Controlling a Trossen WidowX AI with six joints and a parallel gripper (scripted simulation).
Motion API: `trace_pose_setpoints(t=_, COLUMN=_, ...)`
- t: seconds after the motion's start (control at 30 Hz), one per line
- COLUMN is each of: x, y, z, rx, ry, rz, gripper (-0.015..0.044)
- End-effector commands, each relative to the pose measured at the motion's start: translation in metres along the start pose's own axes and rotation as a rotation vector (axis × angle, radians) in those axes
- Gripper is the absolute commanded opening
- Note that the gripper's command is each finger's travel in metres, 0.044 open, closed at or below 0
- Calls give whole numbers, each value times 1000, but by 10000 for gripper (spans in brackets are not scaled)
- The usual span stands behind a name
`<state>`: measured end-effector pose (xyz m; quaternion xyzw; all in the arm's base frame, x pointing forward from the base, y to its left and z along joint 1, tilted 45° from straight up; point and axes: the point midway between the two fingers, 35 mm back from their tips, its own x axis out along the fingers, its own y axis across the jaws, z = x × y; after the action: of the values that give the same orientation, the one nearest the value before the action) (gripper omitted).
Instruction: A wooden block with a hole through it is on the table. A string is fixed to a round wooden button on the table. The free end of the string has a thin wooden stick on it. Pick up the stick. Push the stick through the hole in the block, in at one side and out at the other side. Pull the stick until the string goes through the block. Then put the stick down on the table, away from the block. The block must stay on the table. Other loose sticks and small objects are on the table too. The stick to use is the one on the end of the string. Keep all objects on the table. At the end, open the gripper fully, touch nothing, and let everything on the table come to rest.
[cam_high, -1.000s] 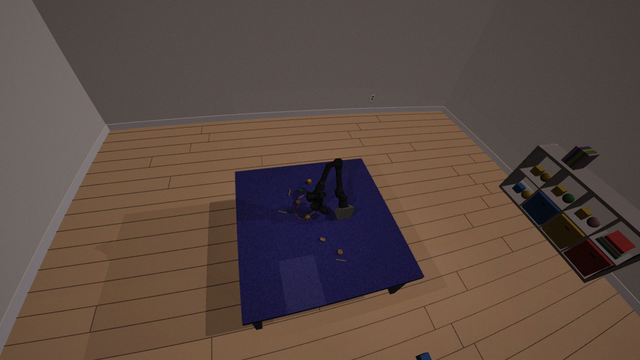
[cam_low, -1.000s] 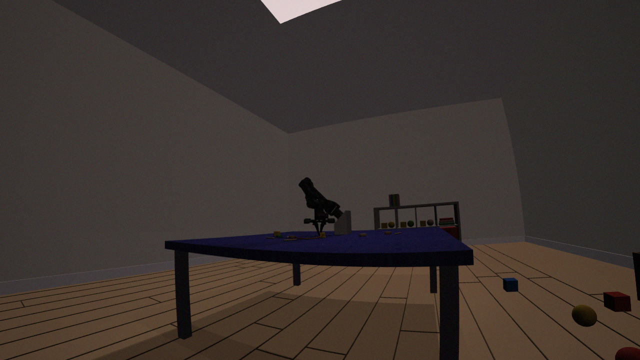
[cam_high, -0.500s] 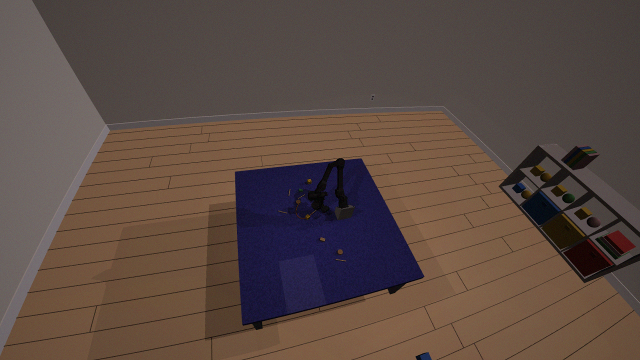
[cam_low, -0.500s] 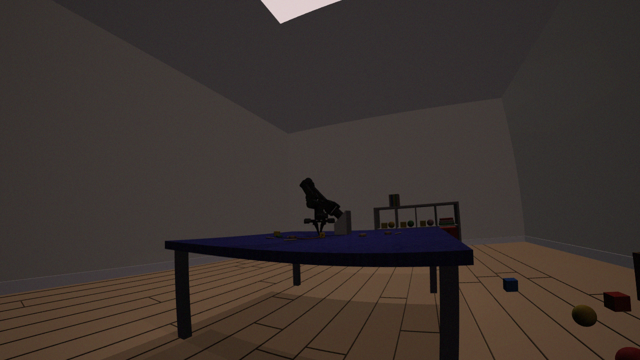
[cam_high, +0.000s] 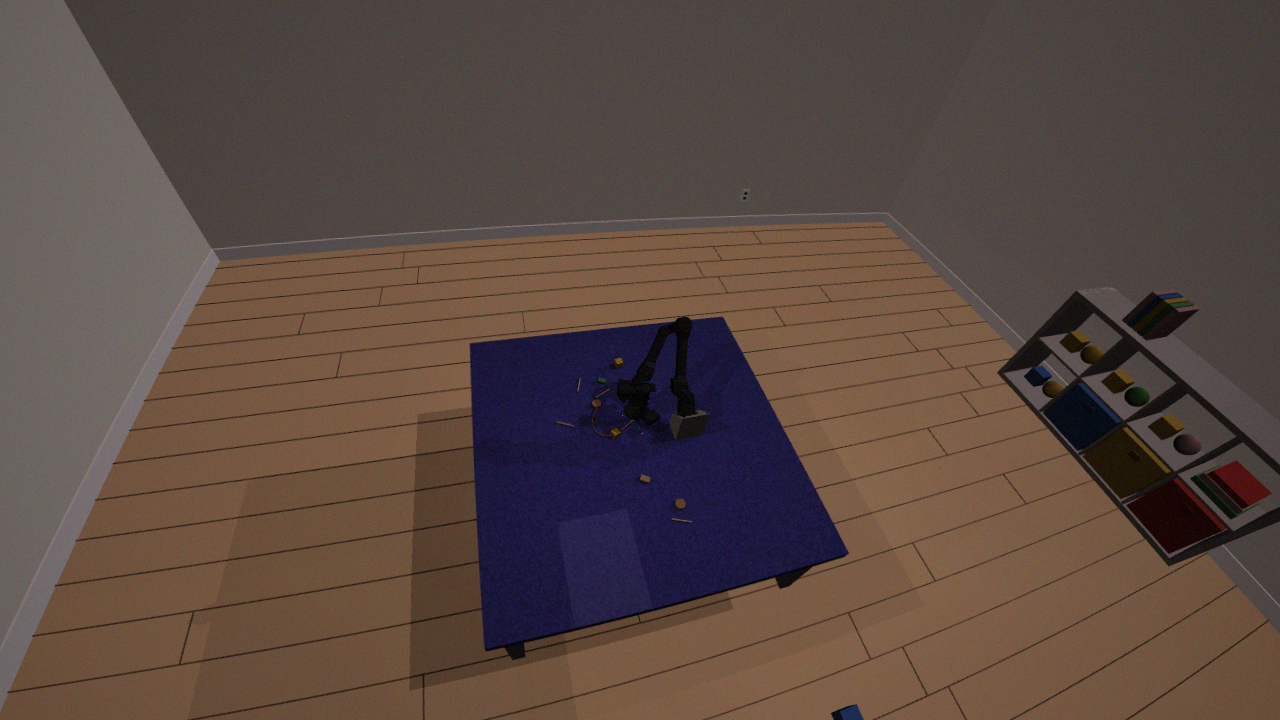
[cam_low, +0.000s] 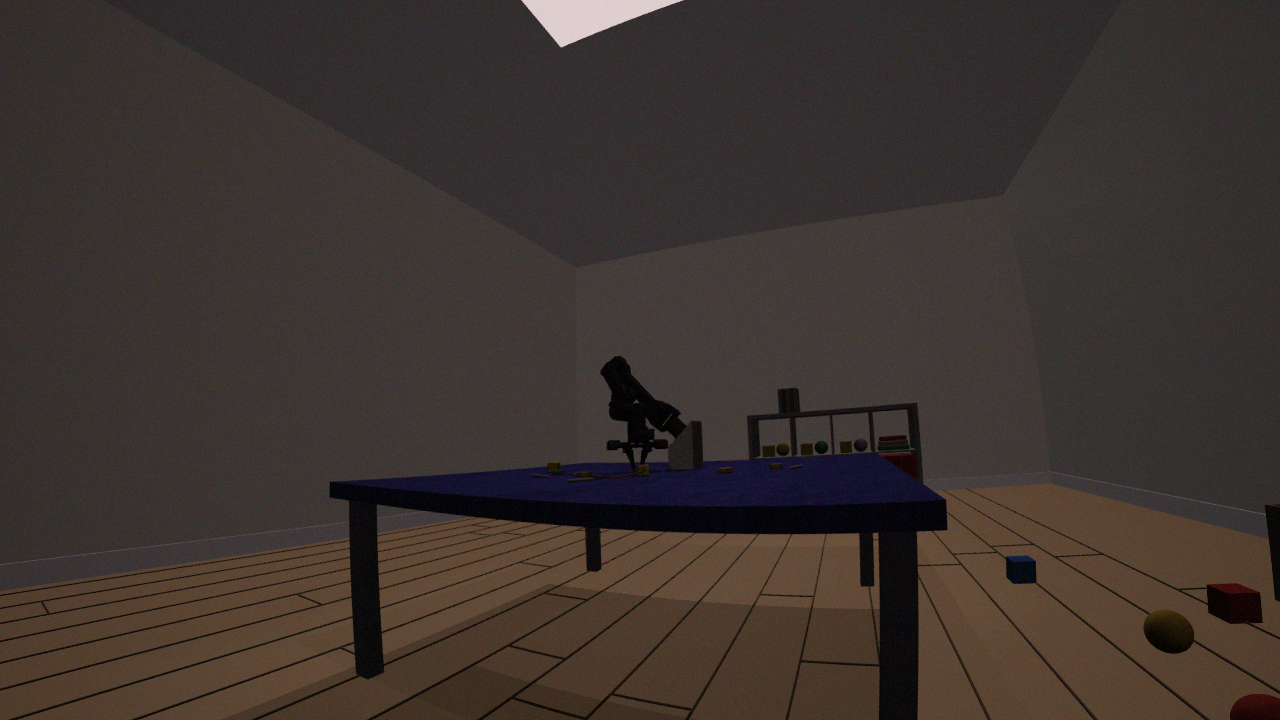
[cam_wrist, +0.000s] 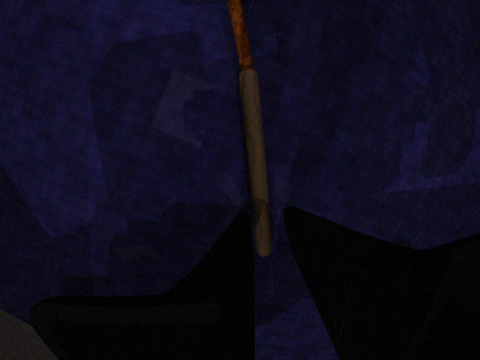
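Observation:
The yellow block (cam_high: 614, 432) (cam_low: 643, 467) sits on the table (cam_high: 537, 537). The orange string (cam_high: 601, 434) (cam_wrist: 240, 35) curves from the round button (cam_high: 596, 403) (cam_low: 583, 474) to one side of the block. The string's stick (cam_high: 628, 424) (cam_wrist: 256, 150) is on the block's other side, with string at its far end. The block is out of the wrist view. My gripper (cam_wrist: 266, 219) (cam_low: 637, 469) is open a little, low over the table. The stick's near end lies between the fingertips, with a visible gap on the right. Whether the left finger touches it is unclear.
Loose sticks (cam_high: 579, 385) (cam_high: 564, 423) (cam_high: 681, 520) lie around the table. A second yellow cube (cam_high: 618, 362) and a green piece (cam_high: 601, 380) are behind. A small wooden block (cam_high: 644, 479) and another round button (cam_high: 680, 504) are toward the front. The arm's grey base mount (cam_high: 689, 424) stands right.

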<state>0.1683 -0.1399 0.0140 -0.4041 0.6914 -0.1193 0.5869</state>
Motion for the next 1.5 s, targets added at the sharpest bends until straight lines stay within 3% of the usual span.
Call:
trace_pose_setpoints(t=0.0, x=0, y=1, z=0, rx=-3, ry=-1, rz=8, gripper=157)
trace_pose_setpoints(t=0.07, x=-7, y=1, z=3, rx=-2, ry=-4, rz=11, gripper=210)
trace_pose_setpoints(t=0.3, x=-78, y=-1, z=7, rx=0, ry=-3, rz=5, gripper=210)
trace_pose_setpoints(t=0.47, x=-80, y=-1, z=7, rx=0, ry=-2, rz=3, gripper=210)
trace_pose_setpoints(t=0.67, x=-75, y=1, z=8, rx=-7, ry=-8, rz=9, gripper=368)
trace_pose_setpoints(t=0.77, x=-90, y=0, z=10, rx=-4, ry=-9, rz=11, gripper=440)
trace_pose_setpoints(t=0.87, x=-105, y=0, z=11, rx=-1, ry=-8, rz=10, gripper=440)
trace_pose_setpoints(t=1.47, x=-102, y=0, z=11, rx=-6, ry=-10, rz=5, gripper=440)
